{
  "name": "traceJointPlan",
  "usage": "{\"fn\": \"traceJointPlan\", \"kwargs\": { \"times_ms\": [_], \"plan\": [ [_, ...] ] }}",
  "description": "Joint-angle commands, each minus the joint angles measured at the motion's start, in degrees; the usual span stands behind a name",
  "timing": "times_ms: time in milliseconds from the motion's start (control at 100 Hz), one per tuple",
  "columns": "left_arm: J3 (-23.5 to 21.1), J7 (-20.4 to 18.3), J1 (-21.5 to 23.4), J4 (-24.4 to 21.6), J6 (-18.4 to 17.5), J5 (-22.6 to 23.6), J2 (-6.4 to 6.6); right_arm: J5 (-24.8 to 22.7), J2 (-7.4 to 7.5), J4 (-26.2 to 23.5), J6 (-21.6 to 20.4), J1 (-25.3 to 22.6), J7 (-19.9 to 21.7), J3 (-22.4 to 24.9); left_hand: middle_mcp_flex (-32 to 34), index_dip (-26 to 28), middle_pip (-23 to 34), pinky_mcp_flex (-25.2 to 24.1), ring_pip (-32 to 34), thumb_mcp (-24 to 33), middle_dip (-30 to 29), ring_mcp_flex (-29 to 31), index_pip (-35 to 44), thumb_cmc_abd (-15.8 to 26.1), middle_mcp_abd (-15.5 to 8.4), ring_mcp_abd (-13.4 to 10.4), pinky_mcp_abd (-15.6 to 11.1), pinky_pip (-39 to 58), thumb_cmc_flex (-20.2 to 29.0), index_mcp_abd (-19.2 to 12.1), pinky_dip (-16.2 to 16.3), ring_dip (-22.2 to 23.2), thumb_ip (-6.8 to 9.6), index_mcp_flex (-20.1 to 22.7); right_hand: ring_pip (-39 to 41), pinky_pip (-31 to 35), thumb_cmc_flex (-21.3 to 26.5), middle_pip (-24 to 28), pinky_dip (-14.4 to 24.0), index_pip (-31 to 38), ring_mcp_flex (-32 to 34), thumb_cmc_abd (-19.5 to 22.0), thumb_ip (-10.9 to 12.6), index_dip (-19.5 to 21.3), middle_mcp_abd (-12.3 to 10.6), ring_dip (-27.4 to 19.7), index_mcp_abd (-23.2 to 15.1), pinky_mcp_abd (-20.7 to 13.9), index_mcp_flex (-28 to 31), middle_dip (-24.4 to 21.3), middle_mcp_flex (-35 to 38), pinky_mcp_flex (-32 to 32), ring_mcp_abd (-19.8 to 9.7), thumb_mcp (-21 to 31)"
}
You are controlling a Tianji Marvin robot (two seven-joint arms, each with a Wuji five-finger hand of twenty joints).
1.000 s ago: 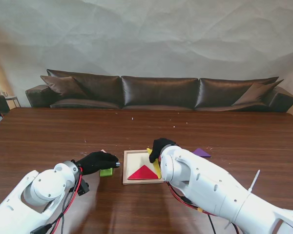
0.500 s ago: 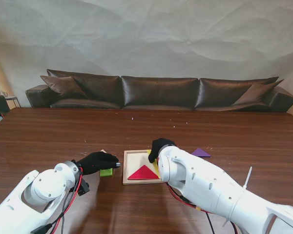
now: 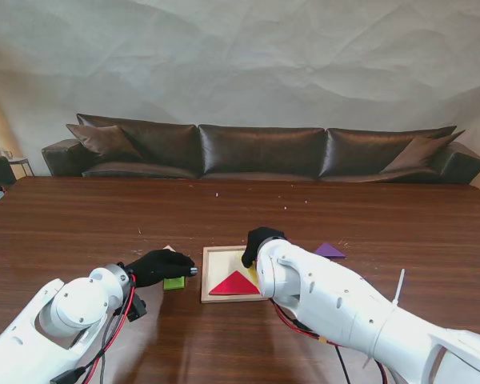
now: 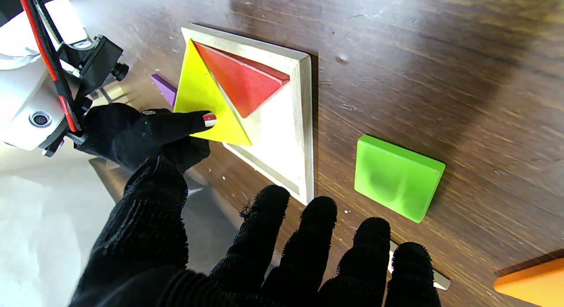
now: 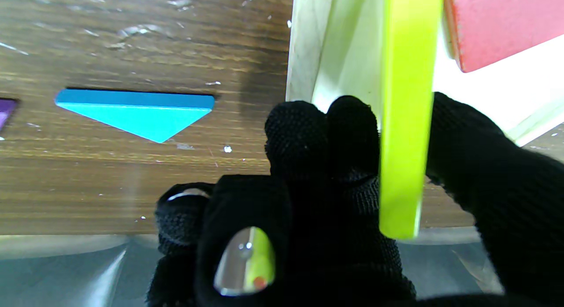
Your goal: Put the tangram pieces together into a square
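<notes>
Right hand has edged slightly left, pinching the yellow triangle.
It leans tilted in the tray, red triangle at six o'clock; left hand spread.

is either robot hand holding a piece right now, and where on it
The right robot hand pinches the yellow triangle by its edge, thumb against fingers, tilted over the tray. The left robot hand holds nothing.
</notes>
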Motion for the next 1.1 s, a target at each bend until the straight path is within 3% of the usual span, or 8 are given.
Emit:
{"fn": "traceJointPlan", "kwargs": {
  "times_ms": [0,290,520,610,920,1090],
  "plan": [
    [0.01,-1.16,0.05,0.01,0.25,-0.13,-0.04,0.21,-0.52,0.46,-0.17,0.02,0.79,-0.14,1.22,0.20,0.23,-0.27,0.59,0.51,0.17,0.75,0.12,2.66,0.37,0.67,-0.94,-0.65,0.16,0.11,0.52,0.87,1.59,1.05,1.50,9.21,-2.25,1.12,1.92,-0.53,0.20,1.62,1.75,-0.33,3.70,0.81,3.10,-4.03,4.46,-1.14,5.38,28.10,-16.51,-0.10],
    [0.24,-1.45,-0.11,0.06,0.52,-0.32,0.00,0.52,-0.61,0.26,0.30,-0.11,0.73,-0.04,1.28,0.28,0.24,-0.20,0.64,0.59,0.18,0.85,0.23,2.79,0.38,0.76,-1.00,-0.62,0.30,0.15,0.52,0.89,1.58,1.22,1.84,9.57,-2.30,2.15,1.95,-0.15,0.21,0.72,1.75,-0.01,3.73,0.94,3.13,-4.12,5.36,-0.80,5.52,28.14,-16.41,-0.41],
    [0.38,-1.46,-0.27,0.24,0.45,-0.45,-0.01,-0.34,-1.12,1.09,0.42,-0.07,-0.53,-0.31,1.28,0.33,0.24,-0.21,0.65,0.51,0.18,0.89,0.26,2.89,0.32,0.66,-0.99,-0.62,0.24,0.11,0.52,0.90,1.56,1.27,3.05,11.07,-1.33,6.47,2.39,3.19,0.23,-2.75,1.63,-0.23,2.71,1.82,2.96,-6.14,6.55,0.87,5.38,28.48,-18.22,1.66],
    [0.40,-1.41,-0.28,0.27,0.47,-0.50,-0.02,-0.84,-1.44,1.60,0.55,-0.09,-1.29,-0.50,1.29,0.35,0.24,-0.21,0.64,0.52,0.18,0.86,0.28,2.92,0.46,0.72,-0.95,-0.62,0.31,0.08,0.52,0.90,1.56,1.31,3.01,11.55,-1.02,7.75,2.51,4.71,0.30,-3.74,1.49,-0.83,2.55,2.29,3.19,-6.84,6.66,1.37,5.36,28.59,-20.63,2.54],
    [0.36,-1.39,-0.24,0.26,0.62,-0.53,-0.03,-2.10,-1.91,2.65,0.77,0.46,-1.77,-1.78,1.33,0.37,0.26,-0.21,0.64,0.39,0.19,0.87,0.27,2.92,0.35,0.77,-0.96,-0.61,0.38,0.18,0.54,0.91,1.56,1.33,3.51,12.41,0.06,9.90,2.72,7.84,0.39,-7.03,0.23,-3.03,2.52,3.37,3.23,-8.26,6.54,2.38,5.34,28.84,-22.67,5.03],
    [0.36,-1.40,-0.26,0.33,0.61,-0.54,-0.03,-2.11,-3.10,3.74,3.07,-0.01,-3.93,-1.55,1.29,0.37,0.23,-0.25,0.62,0.35,0.19,0.84,0.24,3.01,0.39,0.78,-0.98,-0.63,0.44,0.14,0.53,0.90,1.57,1.28,3.90,13.07,0.20,10.85,2.80,9.53,0.39,-7.92,0.41,-4.73,2.94,3.80,3.87,-8.65,6.64,2.83,5.33,28.94,-22.48,6.35]
  ]
}}
